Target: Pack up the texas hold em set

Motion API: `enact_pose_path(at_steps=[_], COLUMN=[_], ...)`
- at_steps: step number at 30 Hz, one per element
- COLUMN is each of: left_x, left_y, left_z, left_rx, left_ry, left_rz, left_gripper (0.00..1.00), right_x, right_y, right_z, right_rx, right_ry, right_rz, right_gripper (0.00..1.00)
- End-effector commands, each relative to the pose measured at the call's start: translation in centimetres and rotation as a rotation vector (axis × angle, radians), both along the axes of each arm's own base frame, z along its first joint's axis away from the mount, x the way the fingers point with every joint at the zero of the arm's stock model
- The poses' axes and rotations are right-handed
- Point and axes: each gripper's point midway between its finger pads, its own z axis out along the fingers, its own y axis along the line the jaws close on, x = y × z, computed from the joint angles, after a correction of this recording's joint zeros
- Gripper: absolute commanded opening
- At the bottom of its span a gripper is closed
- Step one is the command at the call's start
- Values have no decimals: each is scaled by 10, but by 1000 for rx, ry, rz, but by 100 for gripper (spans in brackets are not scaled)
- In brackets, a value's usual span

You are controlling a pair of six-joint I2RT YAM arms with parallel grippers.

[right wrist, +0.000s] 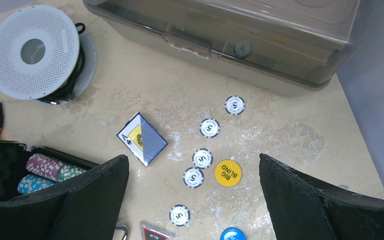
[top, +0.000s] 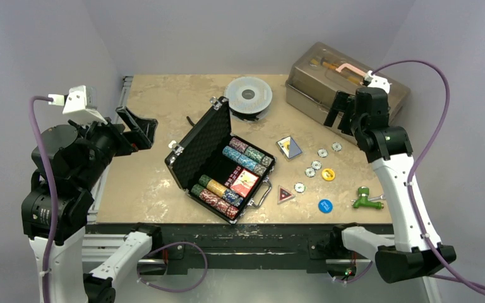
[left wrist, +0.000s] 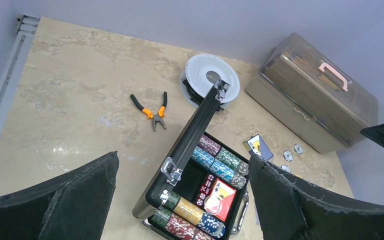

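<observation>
— Sitting open mid-table, the briefcase (top: pixel 205 136) has chip rows (top: pixel 247 156) inside; loose chips (right wrist: pixel 209 127) and a card deck (right wrist: pixel 142 138) lie to its right.
— Jaws?
— Spread wide and empty on both the left gripper (left wrist: pixel 183 165) and the right gripper (right wrist: pixel 194 159).

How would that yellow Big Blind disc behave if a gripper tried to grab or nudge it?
The yellow disc lies flat and looks thin, so catching its edge would probably be fiddly. Pushed, it would likely slide on the table rather than roll. Small and plastic-looking, it is probably stiff and light.
</observation>
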Motion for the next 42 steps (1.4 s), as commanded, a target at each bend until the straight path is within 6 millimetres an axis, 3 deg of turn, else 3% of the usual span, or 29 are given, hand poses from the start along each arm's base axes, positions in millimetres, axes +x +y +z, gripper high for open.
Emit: enact_pose_path(at_steps=[1,4,7,11,14,18,21,29,32,36,42], left_x=[0,-5,-10,-20,-28,-41,-52,-75,-81,-82,-75], left_y=[-9,-10,-11,-13,-15,-12,-5,8,18,20,14], left_z=[-3,-9,-13,-16,-20,-28,-30,-38,-41,-42,-45], left_rx=[-45,-59,-70,-99,-114,-126,-123,-117,-101,-94,-102], left_ry=[14,39,57,74,94,121,119,126,126,128,154], left_rz=[-35,-36,-43,-52,-65,-49,-24,33,78,88,62], left_gripper=[97,97,96,96,95,94,94,94,94,94,94], right_x=[16,28,44,72,94,106,115,113,109,98,97], right_y=[-2,8,19,54,78,113,127,127,128,130,130], right_z=[3,-23,-65,-114,-148,-193,-214,-237,-239,-246,-252], right_rx=[-18,-34,-33,27,-29,-147,-151,-188,-174,-145,-139], right_ry=[12,102,214,243,302,447,489,559,571,611,613], right_rz=[-17,52,110,243,336,522,579,654,655,664,660], right_gripper=[99,99,99,99,99,99,99,99,94,85,85])
